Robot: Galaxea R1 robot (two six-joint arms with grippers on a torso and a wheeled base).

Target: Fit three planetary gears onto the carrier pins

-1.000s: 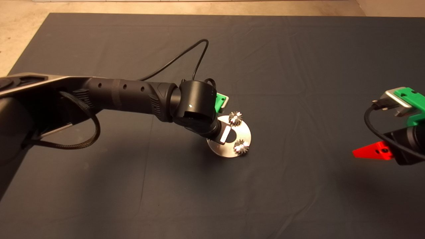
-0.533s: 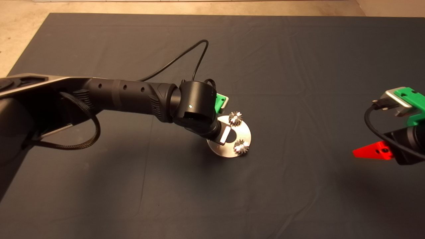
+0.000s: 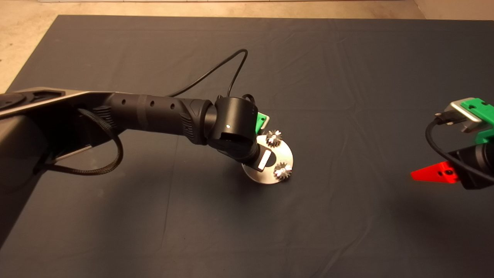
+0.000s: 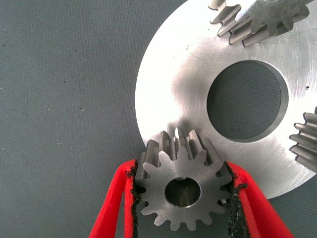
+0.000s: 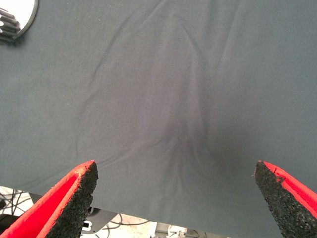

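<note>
The shiny round carrier disc (image 3: 287,156) lies mid-mat, and two planetary gears (image 3: 274,138) (image 3: 283,171) sit on its carrier pins, whose bright tips show in the gear centres. My left arm (image 3: 231,123) reaches over the disc's left side and hides the gripper in the head view. In the left wrist view my left gripper (image 4: 183,173) is shut on a third gear (image 4: 182,191), held flat over the disc (image 4: 173,84) near its rim. Something grey shows through its centre hole. My right gripper (image 5: 176,171) is open over bare mat, off to the right (image 3: 436,175).
A black cable (image 3: 216,73) loops up from the left wrist over the mat. The dark mat (image 3: 347,231) has soft creases. Pale floor (image 3: 23,23) borders it at the far left and back.
My left arm has shifted slightly to the right over the disc, its cable loop moving with it. The right gripper has drifted a little. The two seated gears stay on their pins.
</note>
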